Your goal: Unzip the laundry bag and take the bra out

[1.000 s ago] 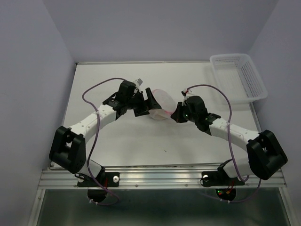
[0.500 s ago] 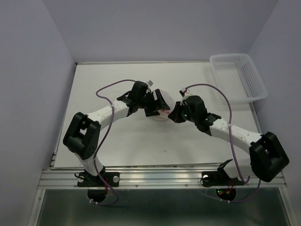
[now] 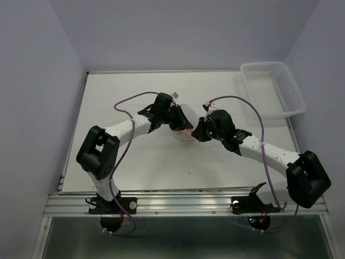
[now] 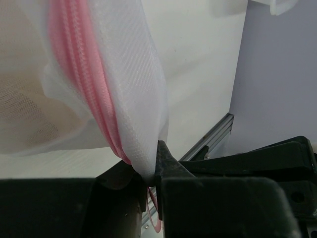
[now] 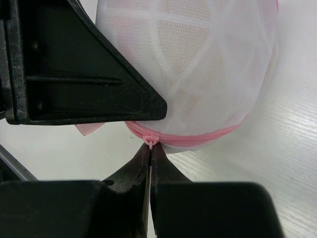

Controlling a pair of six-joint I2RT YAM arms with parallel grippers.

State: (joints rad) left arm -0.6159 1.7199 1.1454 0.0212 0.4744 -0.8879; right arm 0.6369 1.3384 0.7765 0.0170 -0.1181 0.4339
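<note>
While the right gripper [image 5: 150,151] has its fingers pressed fully together on the little pink zipper pull [image 5: 149,140], the left gripper [image 4: 154,166] is clamped just as tight on the white mesh edge right next to the pink zipper tape, so both ends of the job are pinned. The laundry bag [image 5: 198,64] hangs between the two sets of fingers over the middle of the table [image 3: 124,91], one domed half bulging up above the right fingers. The stretch of zip running away from the pull looks closed, so the unzipping looks barely begun, if at all. What's new compared to a second ago is that the left arm has swung its elbow in and pushed its gripper further right, over the bag, and the right gripper has nudged a bit left. The pouch still shows as a small patch in the top view, squeezed between the two. That reads like the grips getting set: one hand anchoring the rim, the other ready to drag the pull around. The bra can't be made out anywhere outside the bag, so it's presumably inside. The white basket [image 3: 288,89] sits well apart at the far right corner, not involved.
</note>
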